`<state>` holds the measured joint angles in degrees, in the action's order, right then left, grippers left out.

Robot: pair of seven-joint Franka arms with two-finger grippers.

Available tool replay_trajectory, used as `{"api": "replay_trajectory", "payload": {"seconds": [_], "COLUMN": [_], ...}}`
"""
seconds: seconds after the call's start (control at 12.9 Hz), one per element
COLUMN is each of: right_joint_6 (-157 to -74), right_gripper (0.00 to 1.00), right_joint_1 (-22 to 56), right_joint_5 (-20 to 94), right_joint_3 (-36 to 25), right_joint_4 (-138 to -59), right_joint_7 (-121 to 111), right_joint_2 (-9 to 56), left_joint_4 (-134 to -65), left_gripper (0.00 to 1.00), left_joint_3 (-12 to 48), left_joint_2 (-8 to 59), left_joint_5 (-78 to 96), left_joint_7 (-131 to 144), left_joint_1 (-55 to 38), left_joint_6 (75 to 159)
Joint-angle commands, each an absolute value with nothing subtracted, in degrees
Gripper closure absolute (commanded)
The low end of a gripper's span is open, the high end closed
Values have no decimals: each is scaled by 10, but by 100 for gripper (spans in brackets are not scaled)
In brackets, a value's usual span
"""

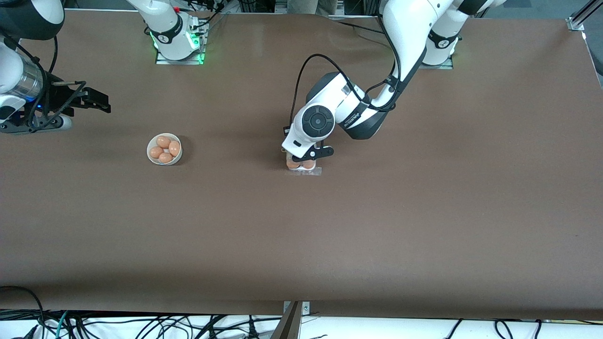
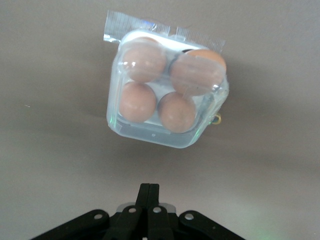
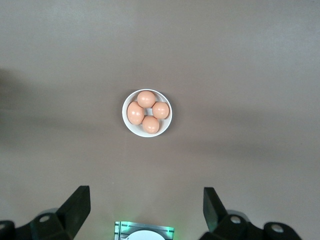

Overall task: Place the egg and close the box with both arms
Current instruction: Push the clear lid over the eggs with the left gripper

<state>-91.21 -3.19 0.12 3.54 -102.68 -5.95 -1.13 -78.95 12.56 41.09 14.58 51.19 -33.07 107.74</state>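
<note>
Four eggs sit in the box (image 2: 167, 95), one per cell, clear lid down over them; the egg (image 2: 198, 70) in one corner cell looks slightly higher than the rest under the lid. Box rests on the brown table (image 1: 377, 226), mid-table, mostly hidden in the front view by the left arm's wrist. Left gripper (image 2: 149, 192) hangs just over the box, fingers pressed together, holding nothing. Right gripper (image 1: 94, 100) is up over the right arm's end of the table, fingers spread wide, empty; that arm waits. White bowl (image 1: 164, 149) with four more eggs sits on the table between the two grippers, well apart from the box. Table surface is plain matte brown. Loose black cables (image 1: 141, 325) run along the floor past the table edge nearest the front camera.
</note>
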Motion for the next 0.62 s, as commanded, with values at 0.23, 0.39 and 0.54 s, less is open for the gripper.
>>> {"api": "replay_trajectory", "payload": {"seconds": [0.23, 0.39, 0.54], "right_joint_6": [-916, -916, -915], "right_gripper": [0, 0, 0], "right_joint_1": [-43, -43, -43], "right_joint_5": [2, 1, 1], "right_joint_3": [46, 46, 46], "right_joint_4": [-1033, -1033, -1033], "right_joint_7": [-56, -56, -56], "right_joint_2": [-20, -20, -20], "left_joint_4": [-744, -702, -662], "left_gripper": [28, 10, 0], "left_joint_3": [99, 98, 99], "left_joint_2": [344, 329, 325], "left_joint_5": [85, 62, 62], "left_joint_7": [507, 454, 400], "left_joint_1": [-299, -269, -206], "left_joint_6": [946, 870, 839]}}
